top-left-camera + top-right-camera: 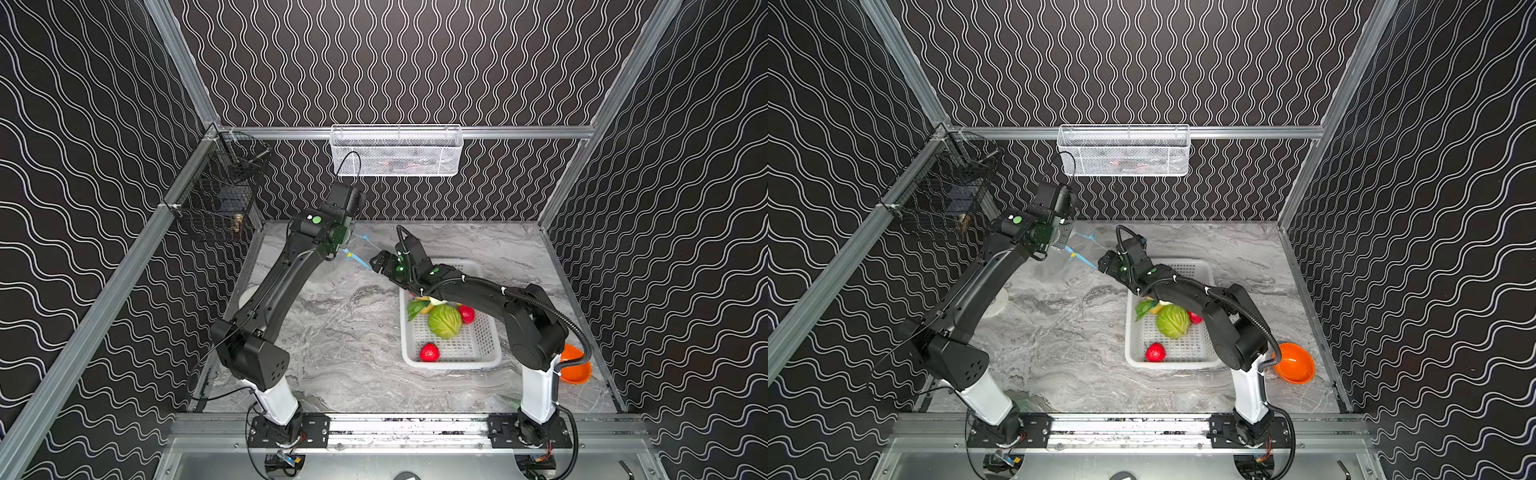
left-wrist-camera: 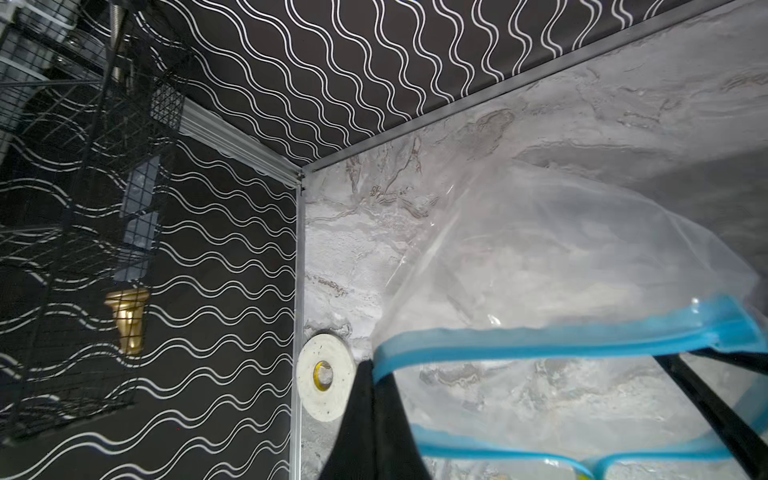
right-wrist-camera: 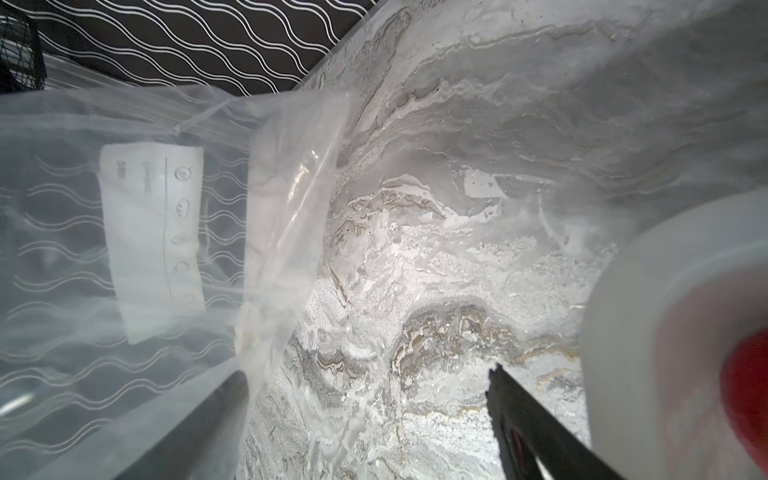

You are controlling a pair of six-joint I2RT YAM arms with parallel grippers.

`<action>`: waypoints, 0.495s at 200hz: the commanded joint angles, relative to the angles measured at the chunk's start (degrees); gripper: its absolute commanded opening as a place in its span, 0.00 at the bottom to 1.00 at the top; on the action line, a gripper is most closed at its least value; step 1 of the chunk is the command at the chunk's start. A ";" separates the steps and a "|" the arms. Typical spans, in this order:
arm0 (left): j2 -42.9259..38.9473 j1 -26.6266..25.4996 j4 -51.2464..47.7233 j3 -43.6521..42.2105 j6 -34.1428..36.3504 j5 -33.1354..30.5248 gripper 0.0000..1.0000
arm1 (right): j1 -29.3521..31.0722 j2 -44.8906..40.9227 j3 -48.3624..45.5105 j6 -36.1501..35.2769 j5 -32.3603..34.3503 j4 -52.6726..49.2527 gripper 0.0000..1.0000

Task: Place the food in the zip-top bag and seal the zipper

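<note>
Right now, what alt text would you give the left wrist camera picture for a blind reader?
A clear zip-top bag gapes open over a grey marble table, its light-blue zipper pinched in the robot's dark left hand. A white tape roll lies by the wavy-patterned black wall.

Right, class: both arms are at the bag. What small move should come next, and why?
Probably draw the right claw back to the basket for food. It hangs open and empty at the mouth of the bag, the left claw is shut on the zipper, holding the bag up, and cabbage and strawberries lie in the basket.
</note>
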 commanded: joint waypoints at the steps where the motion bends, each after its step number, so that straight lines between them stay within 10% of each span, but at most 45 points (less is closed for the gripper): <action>1: -1.44 0.08 2.07 -1.38 -0.11 -2.54 0.00 | -0.12 -0.54 0.58 -0.18 -0.75 -1.65 0.90; 99: -1.49 -4.03 3.80 -6.36 -1.30 -2.74 0.00 | -0.04 -1.41 7.11 0.74 -4.43 -4.75 0.93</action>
